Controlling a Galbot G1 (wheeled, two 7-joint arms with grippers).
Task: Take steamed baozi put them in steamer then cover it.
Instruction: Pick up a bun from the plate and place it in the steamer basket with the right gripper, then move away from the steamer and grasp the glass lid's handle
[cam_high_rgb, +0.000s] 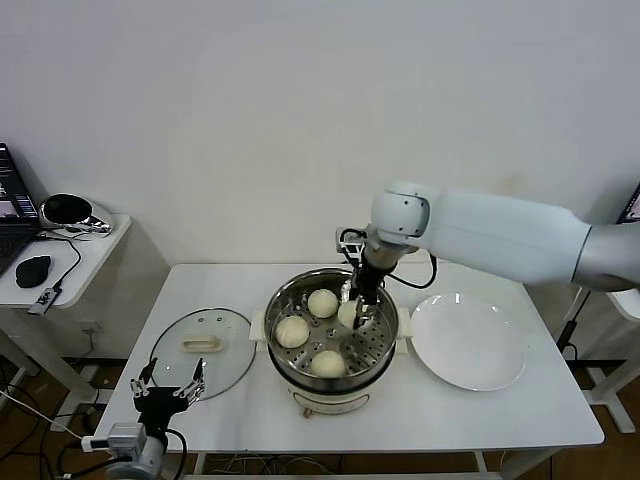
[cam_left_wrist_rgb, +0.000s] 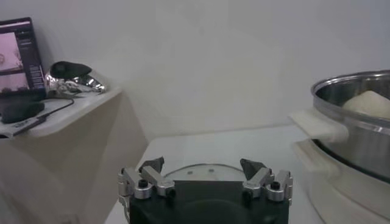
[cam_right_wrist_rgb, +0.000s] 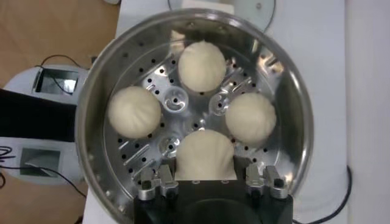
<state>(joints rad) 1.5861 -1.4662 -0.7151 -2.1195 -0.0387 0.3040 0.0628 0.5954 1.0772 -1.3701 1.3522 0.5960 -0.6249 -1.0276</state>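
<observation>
From the head view, a white table by a plain wall holds the steamer, the cover and a plate. The left hand is spread low by the table's front edge.

Left wrist view: a side desk stands close by.

Right wrist view: the right hand pinches one baozi inside the steamer, with three more baozi around it.

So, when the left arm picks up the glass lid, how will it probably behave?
The lid lies flat on the table, so it probably will not roll. Glass with a metal rim looks rigid, rather heavy and breakable. Its smooth surface may be slippery; the handle seems the safest grip for the open left tool.
</observation>
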